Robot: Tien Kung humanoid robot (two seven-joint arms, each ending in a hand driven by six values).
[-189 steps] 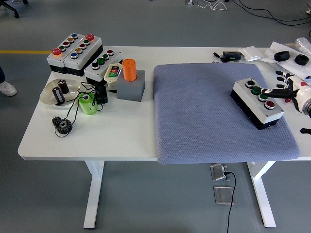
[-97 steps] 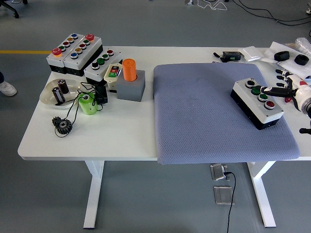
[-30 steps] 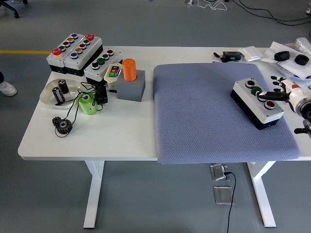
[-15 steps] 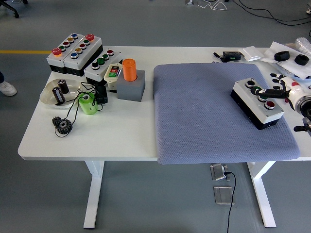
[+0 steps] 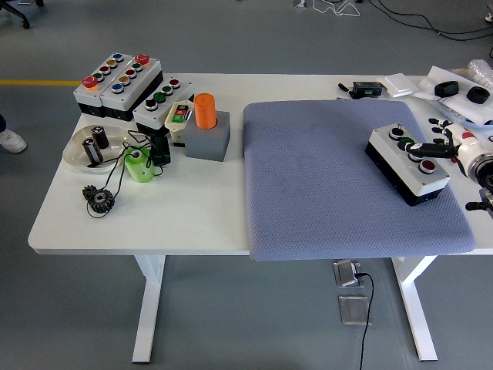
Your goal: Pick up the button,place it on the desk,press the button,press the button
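A white-topped, black-sided button box [image 5: 407,164] lies on the blue-grey mat [image 5: 323,185] at the right. Along its top run a black button, two green buttons [image 5: 406,142] and a red button [image 5: 428,165]. My right hand [image 5: 437,143] comes in from the right edge, level with the box. Its index finger [image 5: 425,149] stretches out over the box top, the tip at the middle buttons; whether it touches one I cannot tell. The other fingers are spread and hold nothing. The left arm does not show.
Several other button boxes [image 5: 119,78] stand at the back left, beside an orange cylinder in a grey block [image 5: 206,123]. A white dish [image 5: 81,154], a green cup [image 5: 139,166] and black gears [image 5: 98,200] lie further left. Small black items [image 5: 368,89] sit at the back right.
My right index finger shifted a little along the box top, up toward the green button half a second ago, now slightly lower again. The box has not moved.
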